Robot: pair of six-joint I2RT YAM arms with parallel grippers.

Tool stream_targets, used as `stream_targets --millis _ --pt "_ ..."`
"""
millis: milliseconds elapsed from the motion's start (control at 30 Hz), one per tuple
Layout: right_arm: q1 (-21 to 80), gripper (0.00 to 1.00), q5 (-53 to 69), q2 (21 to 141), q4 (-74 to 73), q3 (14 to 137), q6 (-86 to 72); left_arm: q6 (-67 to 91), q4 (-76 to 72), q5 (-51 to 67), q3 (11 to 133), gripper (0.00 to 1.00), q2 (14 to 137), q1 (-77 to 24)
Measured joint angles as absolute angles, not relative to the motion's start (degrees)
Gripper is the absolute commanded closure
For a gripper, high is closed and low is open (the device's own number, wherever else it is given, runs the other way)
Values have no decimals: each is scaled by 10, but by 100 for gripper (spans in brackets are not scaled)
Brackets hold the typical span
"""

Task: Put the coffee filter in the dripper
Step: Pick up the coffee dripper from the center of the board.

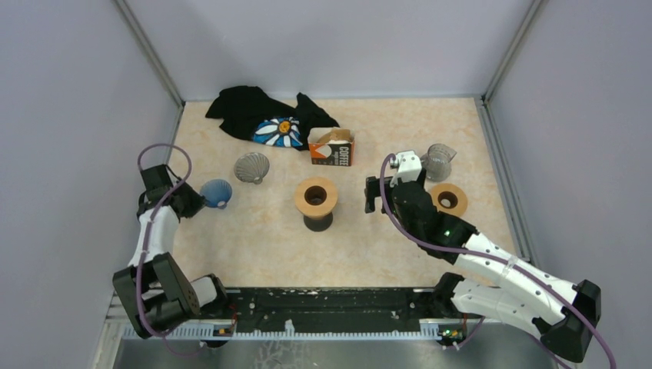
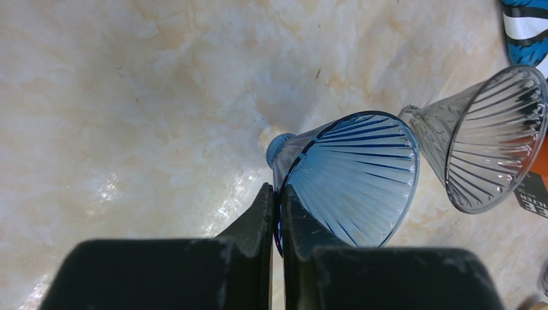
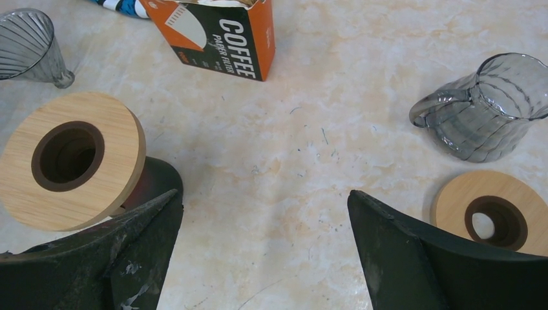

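A blue ribbed dripper [image 1: 216,192] lies on its side at the left of the table. My left gripper [image 1: 194,201] is shut on its rim; in the left wrist view the thin blue wall of the dripper [image 2: 362,174] sits pinched between the fingers of that gripper [image 2: 278,190]. The orange coffee filter box [image 1: 333,147] stands open at the back middle, also seen in the right wrist view [image 3: 216,35]; no loose filter shows. My right gripper [image 1: 383,194] hangs wide open over bare table, nothing between its jaws [image 3: 265,197].
A clear grey dripper [image 1: 252,167] lies beside the blue one. A wooden-topped stand [image 1: 316,198] is at centre and a wooden ring [image 1: 449,199] at right, near a glass pitcher [image 1: 439,161]. A black cloth [image 1: 254,111] lies at the back.
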State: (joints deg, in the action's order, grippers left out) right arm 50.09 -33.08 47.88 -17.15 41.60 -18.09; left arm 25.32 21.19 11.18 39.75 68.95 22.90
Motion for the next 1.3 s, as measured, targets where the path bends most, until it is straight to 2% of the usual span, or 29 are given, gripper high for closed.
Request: stream_targets --millis 467,867,1033,1300 --pt "501 1 -306 506 -186 422 -181 218 305 149 462 100 566 229" --pt "501 2 -288 553 -238 498 -186 187 388 254 548 100 550 207" --pt "501 6 -277 569 -267 528 -187 182 411 308 577 100 563 166" --pt "501 6 -253 569 -275 558 -199 200 425 315 610 100 605 9"
